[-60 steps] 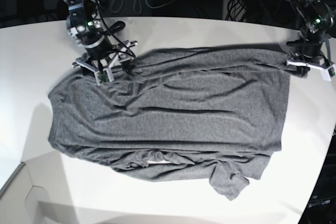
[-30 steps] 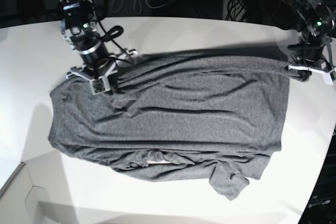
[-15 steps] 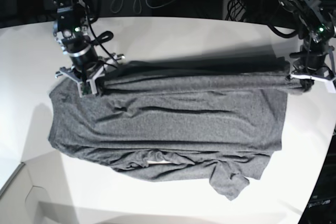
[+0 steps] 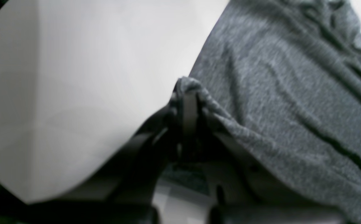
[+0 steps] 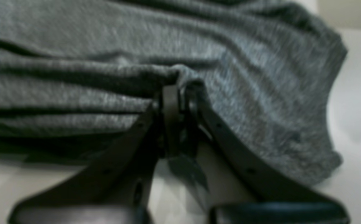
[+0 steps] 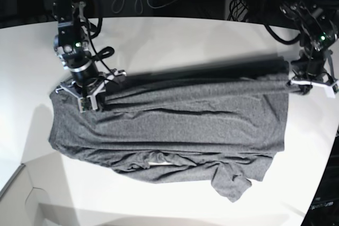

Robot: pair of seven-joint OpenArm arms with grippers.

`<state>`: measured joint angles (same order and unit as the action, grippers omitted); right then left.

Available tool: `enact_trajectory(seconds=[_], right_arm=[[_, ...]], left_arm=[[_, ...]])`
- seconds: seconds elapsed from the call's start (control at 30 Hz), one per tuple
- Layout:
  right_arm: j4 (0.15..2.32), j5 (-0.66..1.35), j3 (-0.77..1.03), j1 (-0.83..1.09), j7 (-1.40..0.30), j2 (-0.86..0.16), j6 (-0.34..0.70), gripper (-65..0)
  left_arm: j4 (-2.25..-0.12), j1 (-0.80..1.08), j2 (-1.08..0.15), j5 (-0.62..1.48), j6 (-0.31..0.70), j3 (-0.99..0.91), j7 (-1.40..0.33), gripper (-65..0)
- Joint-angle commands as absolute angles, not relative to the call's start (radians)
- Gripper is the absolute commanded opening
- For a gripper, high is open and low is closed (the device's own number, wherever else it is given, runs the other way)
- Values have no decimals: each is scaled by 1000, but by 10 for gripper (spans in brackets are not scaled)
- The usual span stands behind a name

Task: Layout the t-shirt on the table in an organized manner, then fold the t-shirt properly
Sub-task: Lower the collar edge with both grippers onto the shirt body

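Left wrist view, left gripper (image 4: 189, 93) pinching a bunched edge of the t-shirt (image 4: 292, 93) above the table (image 4: 74, 77), right wrist view, right gripper (image 5: 180, 84) clamped on a fold of cloth, base view, shirt stretched between both across the white top

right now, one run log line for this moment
phase: fold | left gripper: shut on t-shirt edge | right gripper: shut on t-shirt edge | far edge lifted over table
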<state>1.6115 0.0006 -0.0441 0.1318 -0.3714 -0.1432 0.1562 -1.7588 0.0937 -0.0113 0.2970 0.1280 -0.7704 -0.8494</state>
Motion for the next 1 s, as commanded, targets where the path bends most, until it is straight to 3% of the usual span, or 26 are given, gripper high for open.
enact_trajectory(seconds=[0.0,0.63,0.7,0.83,0.97], right_arm=[[1621,1,-41,116,-344,-148,153,-650],[1600,1,-42,77,-346,-147,153,-650],[1600,1,-44,77,-346,-134,153,-650],[1600,1,-47,77,-346,-134,153,-650],[1600,1,-77,77,-346,-134,153,-650]], left_arm=[[-1765,91,-22,300,128,-773,-829,-650],[-1566,44,-33,292,127,-773,-826,-648],[-1543,48,-47,298,127,-768,-829,-611],[-1535,59,-47,298,127,-771,-829,-442],[-1544,79,-42,300,127,-768,-831,-315]])
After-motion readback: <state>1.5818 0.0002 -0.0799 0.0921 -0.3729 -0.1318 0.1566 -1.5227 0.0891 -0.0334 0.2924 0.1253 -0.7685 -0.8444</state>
